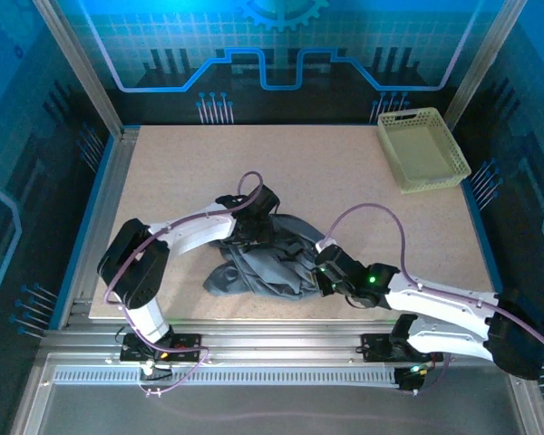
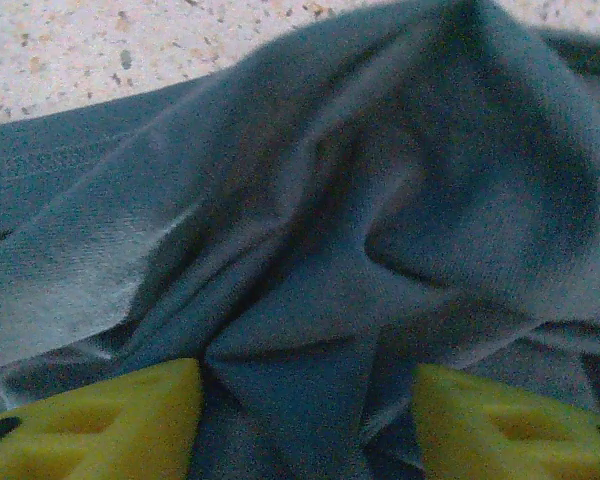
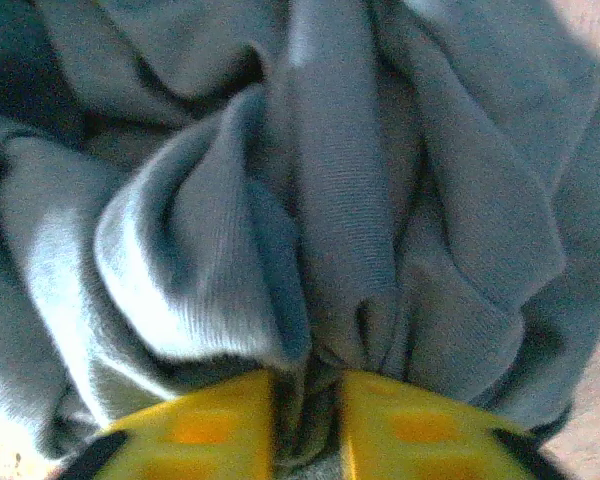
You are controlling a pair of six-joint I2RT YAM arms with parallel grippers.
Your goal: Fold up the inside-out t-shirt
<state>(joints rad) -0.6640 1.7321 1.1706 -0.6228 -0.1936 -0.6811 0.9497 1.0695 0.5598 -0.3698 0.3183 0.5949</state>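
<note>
Big picture first: the speckled tan surface (image 1: 254,163) stretches wide, and the inside-out t-shirt (image 1: 263,267) sits in a crumpled dark grey heap just toward 6 o'clock of its centre, close to the near edge. It's bunched and rumpled, nothing lying flat, with one lobe spilling out toward 8 o'clock. Far off in the 1 o'clock corner, well apart from the cloth, sits the pale yellow-green basket (image 1: 435,178). Now the arms: both are down on the heap from opposite sides. The left claw (image 1: 247,237) comes in at the heap's 11 o'clock edge, and from its wrist you see the yellow fingers (image 2: 110,425) standing well apart, straddling a raised ridge of grey fabric that fills the gap between them; whether they are pressing on it, I cannot tell. Over at the heap's 4 o'clock side, the right claw (image 1: 315,272) is buried in the folds. Its wrist view is tighter: the two yellow fingers (image 3: 410,430) are almost together, just a narrow slit left, and a pleat of the shirt runs straight down into that slit, pinched there, with gathers fanning away toward 12 o'clock.
</note>
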